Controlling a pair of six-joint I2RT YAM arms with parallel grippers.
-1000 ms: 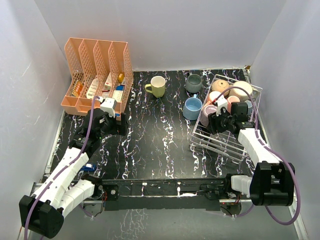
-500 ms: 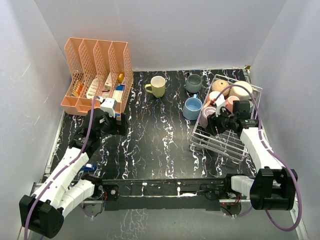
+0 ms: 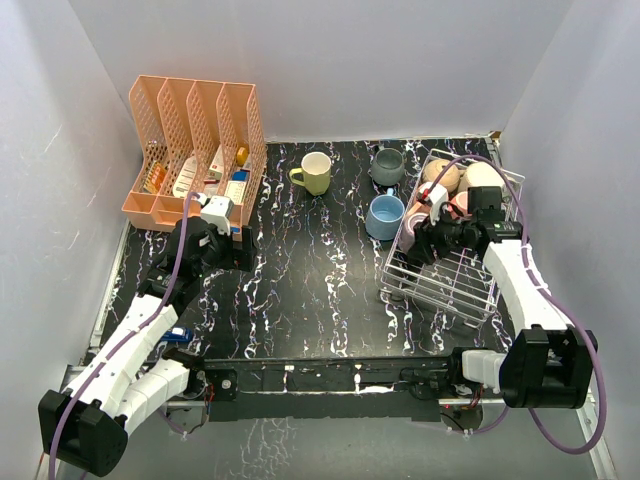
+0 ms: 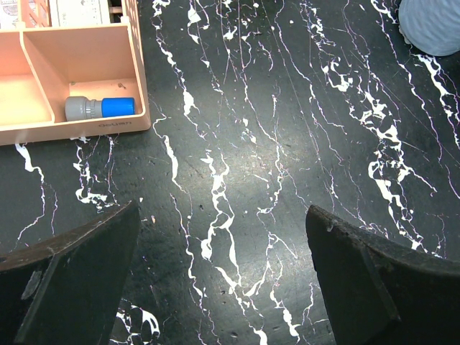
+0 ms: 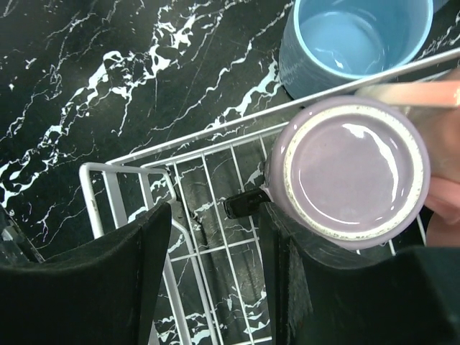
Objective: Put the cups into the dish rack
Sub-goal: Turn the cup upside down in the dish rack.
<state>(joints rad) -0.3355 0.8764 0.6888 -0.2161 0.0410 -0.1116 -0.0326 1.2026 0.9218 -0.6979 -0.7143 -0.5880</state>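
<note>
**Mug set in the rack; three more wait on the desk**

The right claw (image 5: 215, 215) hangs over the near-left part of the dish rack (image 3: 440, 290), its jaws apart with the mauve mug's dark handle between them. An upturned mauve mug (image 5: 348, 169) stands in the rack pressed against the outside of one finger, so it looks let go, not gripped. Other mugs crowd the rack's far end. The placing step seems about finished.

Next, the claw likely closes again at the mauve mug. The light blue mug (image 3: 385, 216) stands on the desk (image 3: 320, 290) just outside the rack's left wall. The grey mug (image 3: 388, 166) and yellow-green mug (image 3: 316, 172) stand farther back. Backing out carelessly could tip the mauve mug.

The left claw (image 4: 221, 212) is wide open and empty above bare desk, near the peach organizer (image 3: 195, 130).

Compared with a second ago, the right wrist has swung toward the rack's far end and the claw has edged slightly left. The left arm and the three desk mugs have not moved.
</note>
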